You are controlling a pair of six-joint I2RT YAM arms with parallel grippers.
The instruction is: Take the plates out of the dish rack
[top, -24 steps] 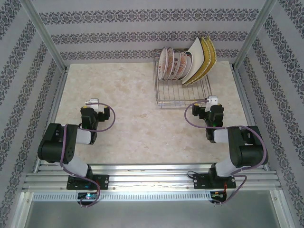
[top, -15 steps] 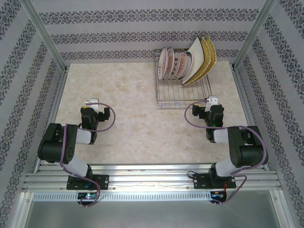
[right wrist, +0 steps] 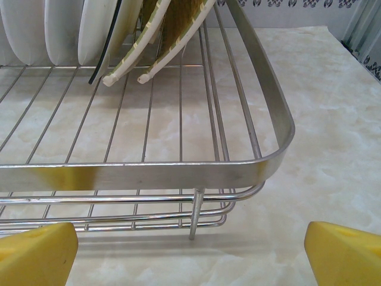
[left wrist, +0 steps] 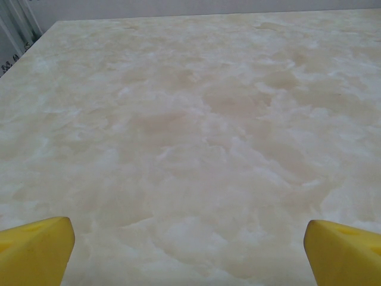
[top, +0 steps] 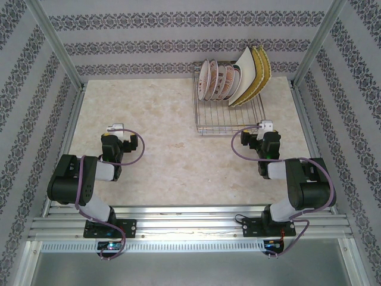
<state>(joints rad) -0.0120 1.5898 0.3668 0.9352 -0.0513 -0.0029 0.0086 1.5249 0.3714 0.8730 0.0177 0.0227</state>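
Looking down from the overhead camera, a pale marbled table (top: 161, 119) sits inside walls papered in patterned stripes. The dish rack (top: 229, 116), a silver wire basket, stands at the far right of the table. Its plates are on edge in the back half of the rack. The round plates (top: 217, 80) with orange-red patterns are on the left. A white square plate (top: 245, 77) leans beside them, and yellow square plates (top: 261, 71) lean at the right end. The front half of the rack is bare wire. The left gripper (top: 114, 130) is low over the table's near left, well apart from the rack. The right gripper (top: 264, 127) is just beside the rack's near right corner.

From the left wrist camera, two yellow fingertips (left wrist: 33, 250) sit at the bottom corners, spread wide apart with nothing between them. Bare marbled table lies ahead.

From the right wrist camera, its yellow fingertips (right wrist: 345, 253) are likewise spread wide and hold nothing. The rack's flat metal rim crosses the middle of the view just ahead of them, curving back at the right corner. Beyond the rim, the lower edges of the white and woven yellow plates rest on the wires at the far end.
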